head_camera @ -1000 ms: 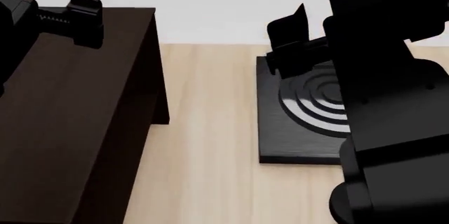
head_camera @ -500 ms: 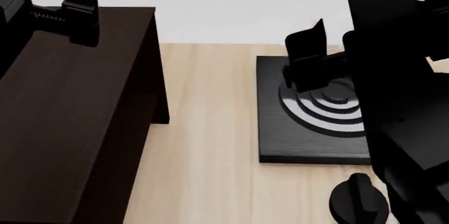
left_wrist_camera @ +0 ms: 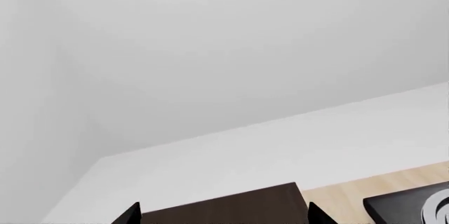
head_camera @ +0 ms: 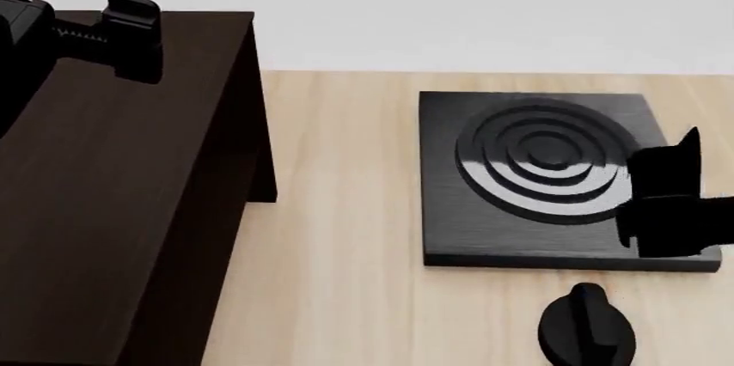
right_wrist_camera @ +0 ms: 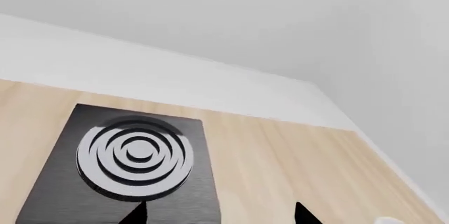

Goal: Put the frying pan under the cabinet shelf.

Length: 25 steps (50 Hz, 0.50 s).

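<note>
The left gripper [head_camera: 129,18] hovers over the flat top of the dark brown cabinet shelf [head_camera: 115,177], its fingertips spread wide and empty. The right gripper [head_camera: 676,198], also spread wide with nothing between its tips, hangs over the near right corner of the square burner plate [head_camera: 459,220], with a small round knob [head_camera: 587,332] on the wooden counter [head_camera: 333,211] just in front. The frying pan appears in none of the views.

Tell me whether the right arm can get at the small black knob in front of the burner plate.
Probably yes. The right end effector hovers at the burner plate's right edge, with bare wood between it and the knob; nothing blocks the way.
</note>
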Motion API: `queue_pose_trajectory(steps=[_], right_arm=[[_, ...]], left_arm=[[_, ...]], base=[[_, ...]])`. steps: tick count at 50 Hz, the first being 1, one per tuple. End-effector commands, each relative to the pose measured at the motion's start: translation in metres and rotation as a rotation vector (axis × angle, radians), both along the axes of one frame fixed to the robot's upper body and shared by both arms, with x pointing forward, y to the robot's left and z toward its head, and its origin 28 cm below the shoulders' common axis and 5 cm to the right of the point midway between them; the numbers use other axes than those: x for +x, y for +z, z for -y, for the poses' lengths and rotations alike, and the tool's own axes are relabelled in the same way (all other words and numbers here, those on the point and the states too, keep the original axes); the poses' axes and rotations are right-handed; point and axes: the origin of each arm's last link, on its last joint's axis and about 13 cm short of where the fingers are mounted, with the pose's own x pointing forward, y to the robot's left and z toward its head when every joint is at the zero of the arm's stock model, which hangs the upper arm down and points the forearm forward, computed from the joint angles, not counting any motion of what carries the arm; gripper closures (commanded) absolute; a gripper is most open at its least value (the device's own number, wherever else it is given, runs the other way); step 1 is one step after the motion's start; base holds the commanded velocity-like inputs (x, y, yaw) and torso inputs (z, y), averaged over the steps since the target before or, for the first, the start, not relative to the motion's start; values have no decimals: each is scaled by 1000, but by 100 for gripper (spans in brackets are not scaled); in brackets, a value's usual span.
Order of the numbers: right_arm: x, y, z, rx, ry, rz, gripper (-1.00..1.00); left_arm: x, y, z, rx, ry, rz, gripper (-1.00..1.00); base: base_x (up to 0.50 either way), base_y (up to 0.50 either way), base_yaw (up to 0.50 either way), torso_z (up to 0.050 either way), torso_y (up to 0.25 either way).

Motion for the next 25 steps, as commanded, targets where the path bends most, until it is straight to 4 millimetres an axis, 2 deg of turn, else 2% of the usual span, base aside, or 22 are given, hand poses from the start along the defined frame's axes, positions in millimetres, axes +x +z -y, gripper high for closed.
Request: queue_pose_trajectory(steps=[1, 25], right_arm=[[-33, -1, 17, 9, -102, -39, -100], [-71, -10, 41, 15, -243, -119, -100]], left_arm=[[2, -4, 0, -12, 1, -7, -100], [4, -10, 2, -14, -7, -18, -100]], base=[[0, 0, 0, 0, 0], [0, 0, 0, 0, 0]])
